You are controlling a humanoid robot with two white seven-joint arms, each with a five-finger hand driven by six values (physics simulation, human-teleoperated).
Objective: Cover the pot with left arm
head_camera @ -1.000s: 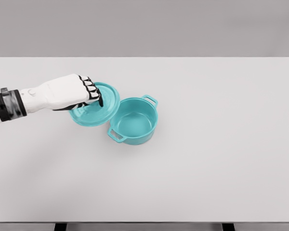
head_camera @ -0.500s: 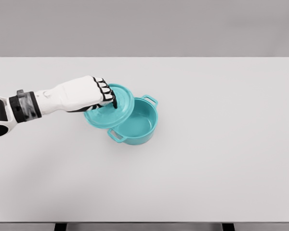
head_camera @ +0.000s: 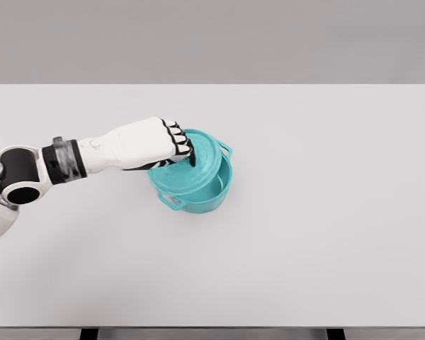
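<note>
A teal pot (head_camera: pixel 205 198) with two side handles stands on the white table (head_camera: pixel 326 212), left of the middle. My left hand (head_camera: pixel 171 147) comes in from the left and is shut on the teal lid (head_camera: pixel 195 168). The lid hangs tilted over the pot, covering most of the opening; a sliver of the inside shows at the right. The lid's knob is hidden under my fingers (head_camera: pixel 178 138). The right arm is out of view.
The table's far edge (head_camera: pixel 212 86) runs across the top and its near edge along the bottom. Nothing else stands on the table.
My left hand has carried the lid to the right, from beside the pot's left rim to above its opening. The pot has stayed in place.
</note>
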